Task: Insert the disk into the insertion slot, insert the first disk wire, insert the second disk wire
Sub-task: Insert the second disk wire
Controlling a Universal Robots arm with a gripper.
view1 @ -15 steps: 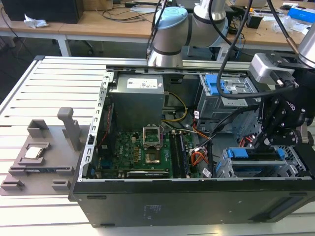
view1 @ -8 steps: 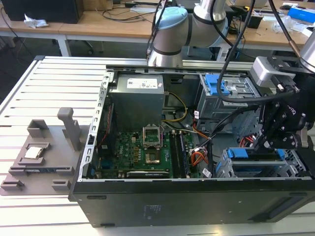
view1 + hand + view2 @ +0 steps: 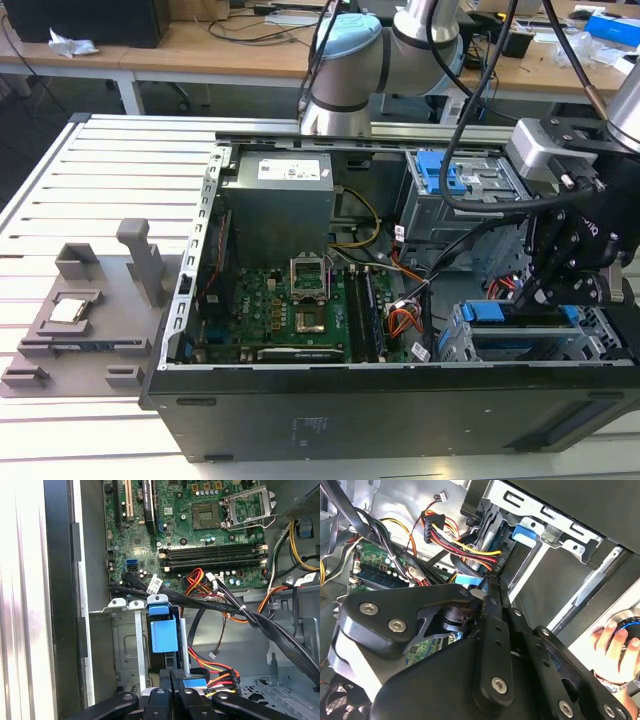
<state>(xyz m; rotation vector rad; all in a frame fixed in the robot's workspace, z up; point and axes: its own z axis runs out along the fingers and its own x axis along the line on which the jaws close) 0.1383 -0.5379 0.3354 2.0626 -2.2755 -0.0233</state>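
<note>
The black claw [image 3: 548, 292] hangs over the perforated silver cage [image 3: 590, 345] at the exterior view's near right of the open case [image 3: 400, 410]. Its tips, pressed together, pinch a flat blue plug [image 3: 195, 682] beside the blue-framed disk [image 3: 163, 635], which sits upright inside that cage.

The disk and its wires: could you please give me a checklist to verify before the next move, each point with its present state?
1. The disk sits inside the insertion slot: ok.
2. The gripper is shut on the blue connector: ok, as it appears.
3. The connector is plugged into the disk: cannot tell, the gripper hides the joint.
4. The red and yellow cable bundle is clear of the gripper: not ok, it lies close.
5. The person's hand is away from the arm: cannot tell.
</note>
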